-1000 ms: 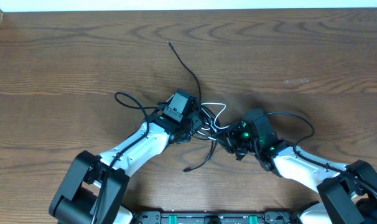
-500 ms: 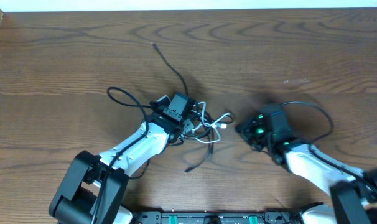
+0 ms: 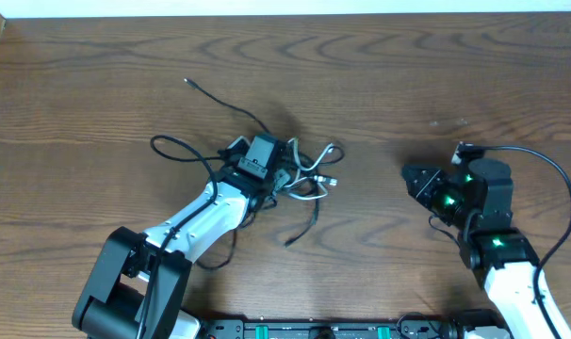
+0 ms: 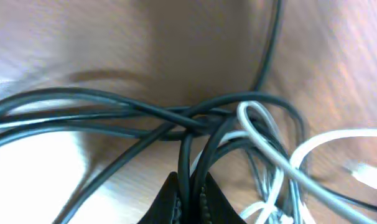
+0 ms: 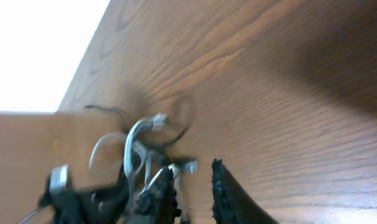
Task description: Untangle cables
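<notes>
My left jaws pinch black strands of the cables point(image 4: 188, 121), nine o'clock from my spread, empty right jaws, so I fear pulling just tightens the knot.

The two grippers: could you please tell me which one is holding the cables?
The left gripper, shut on thin black cable strands of the tangle; the right gripper is open, empty and apart.

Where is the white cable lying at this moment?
In the overhead view the white cable lies on the table near the centre, tangled with the black cables beside the left gripper, well apart from the right gripper.
</notes>
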`<act>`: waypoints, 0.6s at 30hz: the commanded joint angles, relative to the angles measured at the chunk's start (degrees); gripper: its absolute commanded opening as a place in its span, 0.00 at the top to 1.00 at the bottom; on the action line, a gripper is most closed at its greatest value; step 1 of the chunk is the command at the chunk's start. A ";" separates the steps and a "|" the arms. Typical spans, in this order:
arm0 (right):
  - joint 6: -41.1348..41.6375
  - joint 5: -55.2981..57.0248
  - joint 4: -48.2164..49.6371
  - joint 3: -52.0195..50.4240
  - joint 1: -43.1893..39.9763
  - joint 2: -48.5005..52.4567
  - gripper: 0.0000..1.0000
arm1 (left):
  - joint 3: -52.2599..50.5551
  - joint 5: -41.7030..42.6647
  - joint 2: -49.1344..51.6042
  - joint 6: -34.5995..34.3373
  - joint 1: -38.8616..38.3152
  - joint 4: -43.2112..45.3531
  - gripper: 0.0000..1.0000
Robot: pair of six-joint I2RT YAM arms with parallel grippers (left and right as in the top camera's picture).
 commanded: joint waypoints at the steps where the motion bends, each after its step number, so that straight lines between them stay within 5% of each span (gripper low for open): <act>1: -0.07 -7.48 -2.01 -0.02 1.88 0.24 0.69 | 0.00 9.94 0.63 -0.79 0.09 3.43 0.92; 7: 8.50 -8.52 -3.98 -0.02 7.61 3.45 0.47 | 0.00 11.17 0.63 -0.79 -0.66 5.38 0.87; 10: 10.95 -7.13 -2.71 -0.02 10.58 5.77 0.49 | 0.00 11.17 0.63 -0.79 -1.46 4.96 0.77; 18: 24.63 -1.60 -2.67 -0.02 17.16 14.21 0.61 | 0.00 11.13 0.63 -0.79 -3.80 4.96 0.74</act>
